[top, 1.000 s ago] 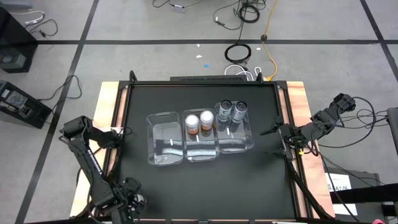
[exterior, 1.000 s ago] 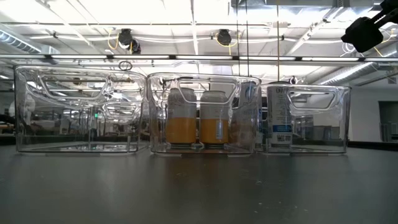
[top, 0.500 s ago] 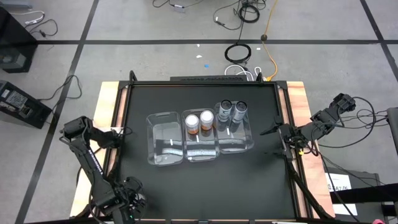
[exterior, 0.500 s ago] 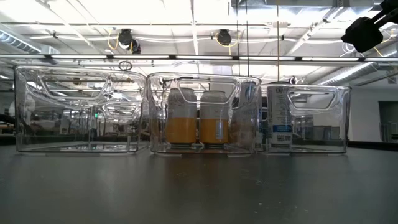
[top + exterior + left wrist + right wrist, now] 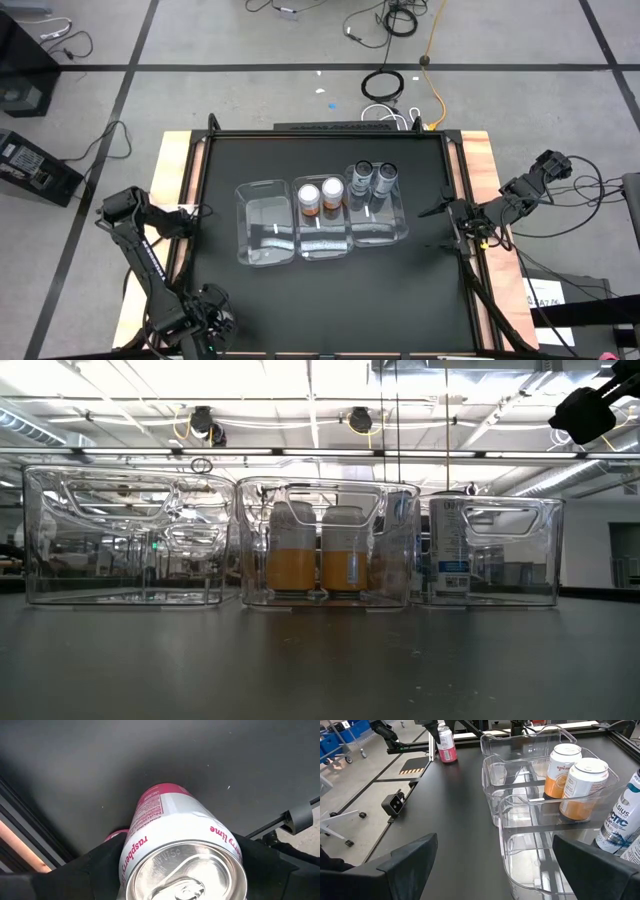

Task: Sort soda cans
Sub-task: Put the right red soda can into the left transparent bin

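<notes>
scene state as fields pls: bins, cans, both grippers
left bin: no cans in it
middle bin: two orange cans, upright
right bin: two grey cans, upright
pink can: outside the bins, between the left gripper's fingers
second pink can: on the table just behind it, mostly hidden
left gripper: near-left corner of the table, closed on the pink can
right gripper: open, waiting at the table's right edge, beside the right bin

Grey tiled floor (image 5: 250,40) strewn with cables (image 5: 385,82) (bright ceiling lights (image 5: 250,375) overhead).
</notes>
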Motion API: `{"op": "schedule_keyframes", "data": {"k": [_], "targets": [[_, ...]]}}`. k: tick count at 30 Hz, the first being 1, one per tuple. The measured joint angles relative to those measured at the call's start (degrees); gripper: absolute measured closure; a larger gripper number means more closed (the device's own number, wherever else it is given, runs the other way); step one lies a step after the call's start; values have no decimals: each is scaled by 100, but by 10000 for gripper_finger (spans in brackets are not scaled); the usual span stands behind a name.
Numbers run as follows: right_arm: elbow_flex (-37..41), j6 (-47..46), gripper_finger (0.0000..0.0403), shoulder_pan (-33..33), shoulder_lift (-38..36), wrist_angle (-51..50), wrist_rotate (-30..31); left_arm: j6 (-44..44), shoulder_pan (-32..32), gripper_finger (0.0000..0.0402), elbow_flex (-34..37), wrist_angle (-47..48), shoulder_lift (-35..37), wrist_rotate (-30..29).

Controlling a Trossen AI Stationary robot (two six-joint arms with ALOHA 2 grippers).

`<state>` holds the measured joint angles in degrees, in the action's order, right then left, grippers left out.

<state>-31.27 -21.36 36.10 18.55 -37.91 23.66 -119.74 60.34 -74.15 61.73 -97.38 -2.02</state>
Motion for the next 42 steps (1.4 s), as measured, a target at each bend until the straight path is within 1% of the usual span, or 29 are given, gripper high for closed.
{"op": "schedule_keyframes", "data": {"k": [7, 13, 17, 27, 29, 33, 36, 40, 42], "targets": [[0, 22, 14, 0, 0, -2, 2, -139, -75, 83, 0, 37, 108, -14], [0, 22, 14, 1, 0, -2, 0, -137, -191, 83, 0, 145, 504, -270], [0, 22, 14, 1, 0, -3, 1, -99, -305, 82, -7, 393, 865, -389], [0, 22, 14, 0, 0, -3, 2, 327, -641, 82, -9, 1031, 2054, -1325], [0, 22, 14, 2, 0, -4, 8, 456, -753, 82, -11, 1133, 2285, -1473], [0, 20, 14, 0, 0, -4, 26, 780, -1048, 82, -11, 1416, 2695, -1533], [0, 20, 14, 0, 0, -4, 26, 1043, -1315, 82, -11, 1619, 2951, -1702], [0, 20, 14, 1, 0, -4, 28, 1459, -1841, 82, -13, 1731, 3263, -1954], [0, 20, 14, 1, 0, -7, 31, 1744, -2189, 82, -13, 1838, 3365, -1963]]}}
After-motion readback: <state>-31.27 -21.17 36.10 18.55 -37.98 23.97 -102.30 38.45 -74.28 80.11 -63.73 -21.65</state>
